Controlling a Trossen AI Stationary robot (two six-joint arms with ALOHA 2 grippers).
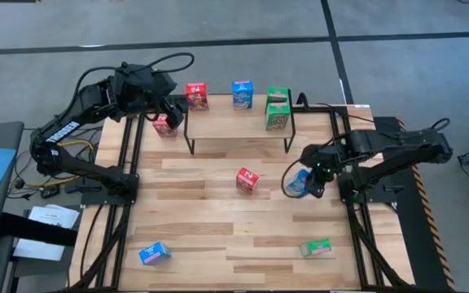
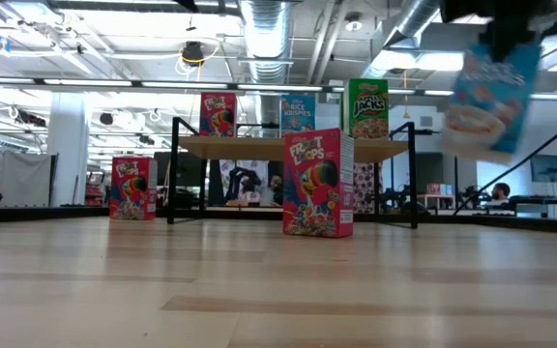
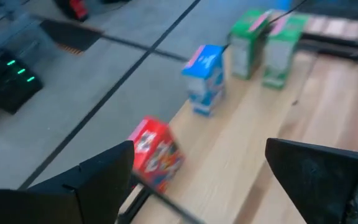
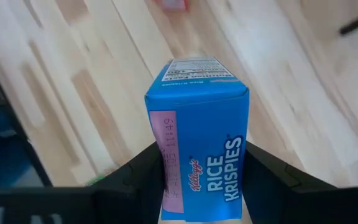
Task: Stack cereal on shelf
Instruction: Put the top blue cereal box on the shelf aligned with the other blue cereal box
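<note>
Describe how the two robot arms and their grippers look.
Both arms are dark, jointed links with black cables looping off them. The left arm carries a white lettered label. The left gripper has broad, flat black fingers; the right gripper has matching black fingers.

A light-wood shelf (image 1: 238, 126) on black legs carries a red box (image 1: 196, 96), a blue box (image 1: 242, 94) and two green boxes (image 1: 278, 110). The pale slatted worktop (image 1: 218, 236) holds red, blue and green boxes. A blue box with a pink side (image 4: 197, 162) sits between black fingers (image 4: 135, 177).
</note>
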